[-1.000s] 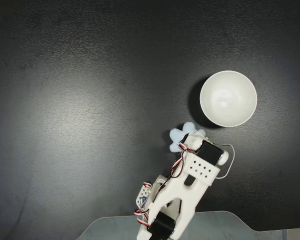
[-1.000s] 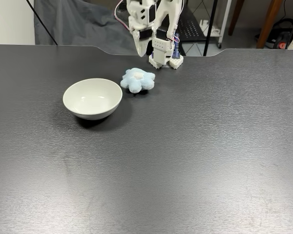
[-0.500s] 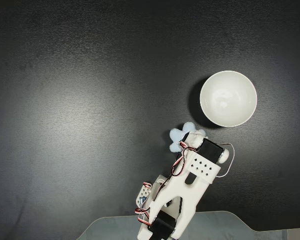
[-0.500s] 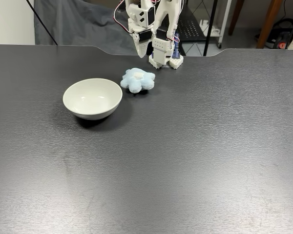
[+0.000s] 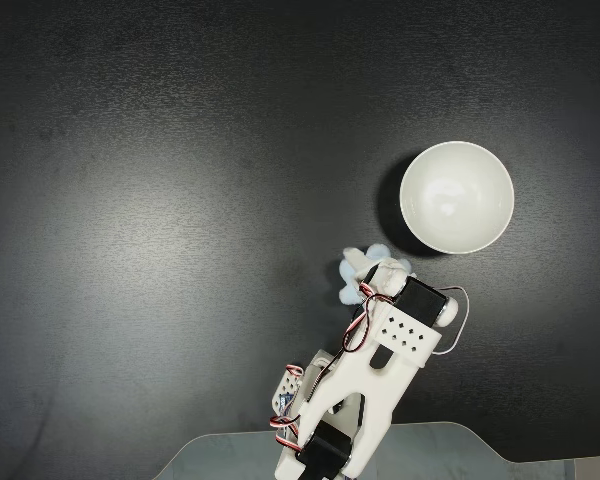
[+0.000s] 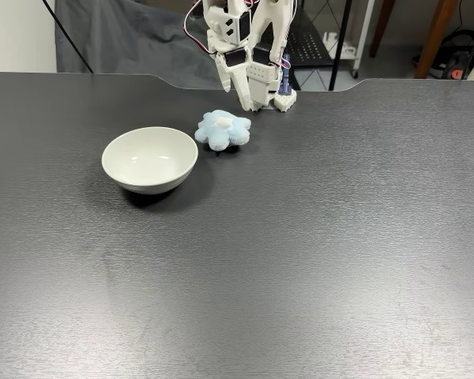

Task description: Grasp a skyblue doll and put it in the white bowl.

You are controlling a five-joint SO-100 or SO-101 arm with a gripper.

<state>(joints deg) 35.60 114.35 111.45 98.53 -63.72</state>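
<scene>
The skyblue doll (image 6: 223, 129) lies on the black table just right of the white bowl (image 6: 150, 159) in the fixed view from the front. My gripper (image 6: 250, 103) hangs tips-down just behind and above the doll, its fingers wide apart with nothing between them. In the fixed view from above, the bowl (image 5: 456, 197) is at the right. The doll (image 5: 356, 272) sits below and left of it, half covered by my gripper (image 5: 372, 276), with pale lobes showing past the gripper's upper-left side.
The arm's white base (image 5: 330, 420) stands at the table's edge. In the front view, chair and table legs (image 6: 340, 43) and a dark cloth (image 6: 118, 39) lie beyond the far edge. Bare black tabletop (image 6: 300, 253) spreads wide in front.
The gripper has opened wide over the doll, covering more of it from above. The doll and the bowl have stayed where they were.
</scene>
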